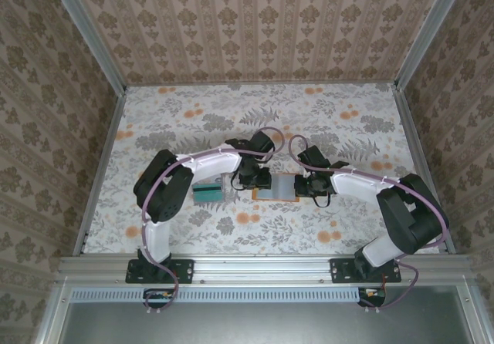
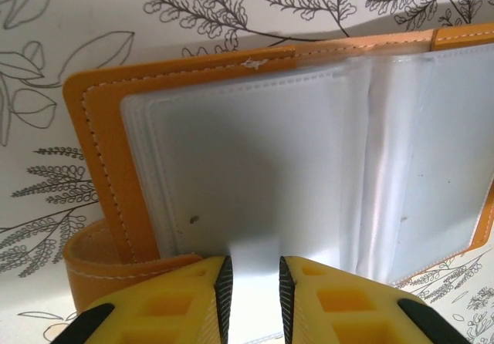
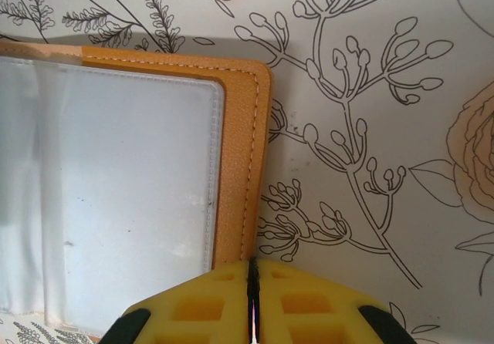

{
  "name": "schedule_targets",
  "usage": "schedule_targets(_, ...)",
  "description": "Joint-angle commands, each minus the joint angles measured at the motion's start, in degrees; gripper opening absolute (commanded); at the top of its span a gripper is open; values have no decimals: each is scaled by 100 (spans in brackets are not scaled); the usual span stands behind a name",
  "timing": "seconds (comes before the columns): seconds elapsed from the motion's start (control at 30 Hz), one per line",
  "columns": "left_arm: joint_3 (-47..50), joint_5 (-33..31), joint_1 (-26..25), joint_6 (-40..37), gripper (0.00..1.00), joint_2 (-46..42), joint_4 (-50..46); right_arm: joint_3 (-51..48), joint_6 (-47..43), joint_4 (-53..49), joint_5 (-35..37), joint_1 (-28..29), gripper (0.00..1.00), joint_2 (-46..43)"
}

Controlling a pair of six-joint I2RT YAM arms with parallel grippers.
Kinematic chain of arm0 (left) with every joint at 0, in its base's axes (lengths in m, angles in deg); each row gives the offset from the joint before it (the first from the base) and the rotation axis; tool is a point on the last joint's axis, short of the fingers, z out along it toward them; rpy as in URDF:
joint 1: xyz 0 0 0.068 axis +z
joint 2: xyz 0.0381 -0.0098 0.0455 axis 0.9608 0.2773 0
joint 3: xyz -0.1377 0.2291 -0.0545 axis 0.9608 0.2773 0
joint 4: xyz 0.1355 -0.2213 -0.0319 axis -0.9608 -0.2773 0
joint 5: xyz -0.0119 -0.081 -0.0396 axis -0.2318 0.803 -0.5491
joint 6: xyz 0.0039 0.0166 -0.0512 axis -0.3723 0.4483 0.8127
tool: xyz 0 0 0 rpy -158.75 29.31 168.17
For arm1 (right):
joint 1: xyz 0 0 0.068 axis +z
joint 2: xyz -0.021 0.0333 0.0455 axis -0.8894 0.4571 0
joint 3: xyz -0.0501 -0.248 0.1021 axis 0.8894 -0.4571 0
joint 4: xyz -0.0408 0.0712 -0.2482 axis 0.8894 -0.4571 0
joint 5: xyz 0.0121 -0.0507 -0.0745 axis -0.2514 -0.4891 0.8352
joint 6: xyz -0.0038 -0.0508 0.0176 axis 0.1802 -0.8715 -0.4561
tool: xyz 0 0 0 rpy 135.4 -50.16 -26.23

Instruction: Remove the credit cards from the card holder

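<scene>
The card holder (image 1: 275, 187) lies open on the table between my two grippers, an orange-tan cover with pale clear sleeves inside. In the left wrist view its orange border (image 2: 99, 151) frames the sleeves (image 2: 255, 151). My left gripper (image 2: 255, 273) is at the sleeves' near edge, jaws a narrow gap apart with nothing pinched between them. My right gripper (image 3: 252, 267) is nearly shut, its tips resting against the holder's right border (image 3: 241, 143). Credit cards (image 1: 207, 192), teal and dark, lie in a small pile on the table left of the holder.
The table has a floral cloth (image 1: 255, 120). Patterned walls (image 1: 46, 105) and metal rails (image 1: 100, 166) close it in on the left, right and back. An orange flap of the holder (image 2: 96, 261) curls up by my left gripper's left finger.
</scene>
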Motion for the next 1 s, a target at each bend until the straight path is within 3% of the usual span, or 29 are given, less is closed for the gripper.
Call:
schedule_targets(0.0,136,-204,61,98,27,-115,-206,-89,125,24,-89,-29,13,109)
schedule_targets(0.6,215,-630,151,181,29,-353,-337,-36,108,11,-107,-28,9,324)
schedule_targets(0.97,233,-452,160,102,29,-540,-72,219,363,269,-882,-20,16,-278)
